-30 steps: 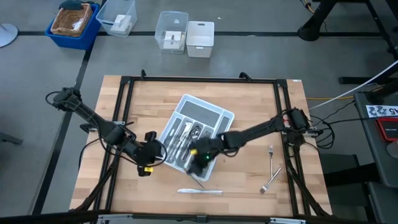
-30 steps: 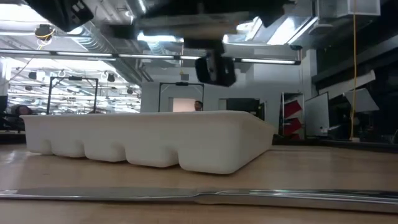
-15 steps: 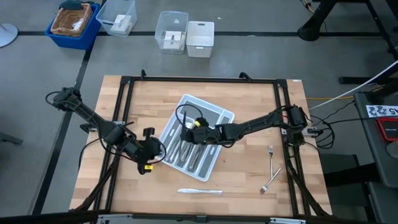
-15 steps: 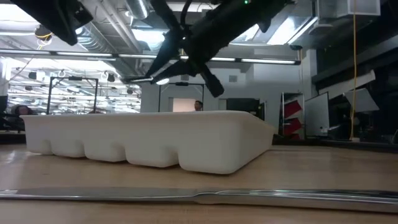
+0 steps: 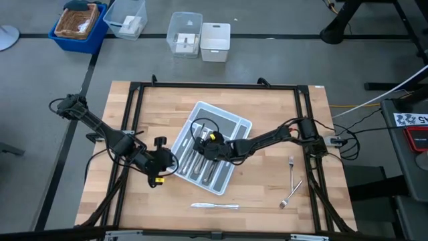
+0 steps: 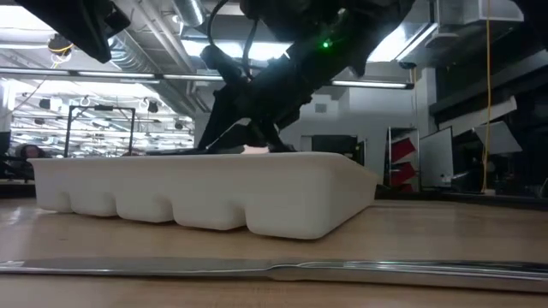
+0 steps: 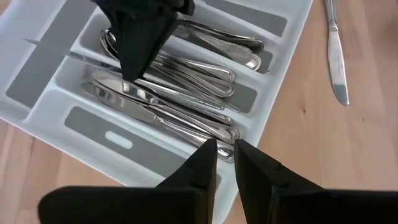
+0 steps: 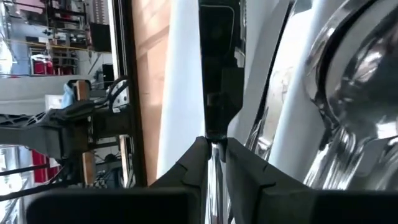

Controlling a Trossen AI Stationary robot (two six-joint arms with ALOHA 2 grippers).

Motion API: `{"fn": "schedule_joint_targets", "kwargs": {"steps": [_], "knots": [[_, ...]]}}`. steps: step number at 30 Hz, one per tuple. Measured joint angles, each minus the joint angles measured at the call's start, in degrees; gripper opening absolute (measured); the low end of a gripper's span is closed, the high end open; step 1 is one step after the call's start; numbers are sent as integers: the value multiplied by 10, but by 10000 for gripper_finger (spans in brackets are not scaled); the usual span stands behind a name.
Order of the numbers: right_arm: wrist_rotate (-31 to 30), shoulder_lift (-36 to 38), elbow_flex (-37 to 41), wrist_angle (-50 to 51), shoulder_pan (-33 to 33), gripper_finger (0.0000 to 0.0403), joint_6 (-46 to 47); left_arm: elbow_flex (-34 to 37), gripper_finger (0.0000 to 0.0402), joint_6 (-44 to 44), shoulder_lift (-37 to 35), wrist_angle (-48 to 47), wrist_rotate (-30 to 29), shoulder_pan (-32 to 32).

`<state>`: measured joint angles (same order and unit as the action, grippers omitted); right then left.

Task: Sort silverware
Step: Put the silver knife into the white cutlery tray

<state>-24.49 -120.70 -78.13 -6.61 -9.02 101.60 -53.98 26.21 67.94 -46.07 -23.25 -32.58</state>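
Wood table (image 5: 267, 107) seen from above, with a pale grey tray (image 5: 234, 119) lying askew at its centre. At the tray's 8 o'clock, the left gripper (image 5: 160, 169) hangs just beside the rim, its fingers drawn almost together on nothing. It looks parked there to stay clear while the other arm works. Its wrist view looks down on the sorted silverware (image 7: 180, 87), stacked lengthwise in the tray's long slots, like lying with like. Over the tray, toward its 11 o'clock end, the right gripper (image 5: 200, 136) is low inside the walls and clenched on one slim shiny piece (image 8: 214, 152). It may be a knife, but the kind cannot be told. The piece is held along the slot, probably so it will drop in parallel to its neighbours. At the table's 6 o'clock a knife (image 5: 214, 206) lies loose, well apart from the tray. At 4 o'clock, near the right edge, two forks (image 5: 291, 164) lie touching each other. These three are not yet sorted, so the job seems close to done.
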Motion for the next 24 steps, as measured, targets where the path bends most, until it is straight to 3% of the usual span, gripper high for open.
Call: {"fn": "schedule_joint_targets", "kwargs": {"steps": [16,24], "knots": [[12,-11,0,0,0,48,2,0,46,-33,0,0,-16,1],[20,-11,0,-3,0,98,2,0,46,-41,0,0,-15,1]]}}
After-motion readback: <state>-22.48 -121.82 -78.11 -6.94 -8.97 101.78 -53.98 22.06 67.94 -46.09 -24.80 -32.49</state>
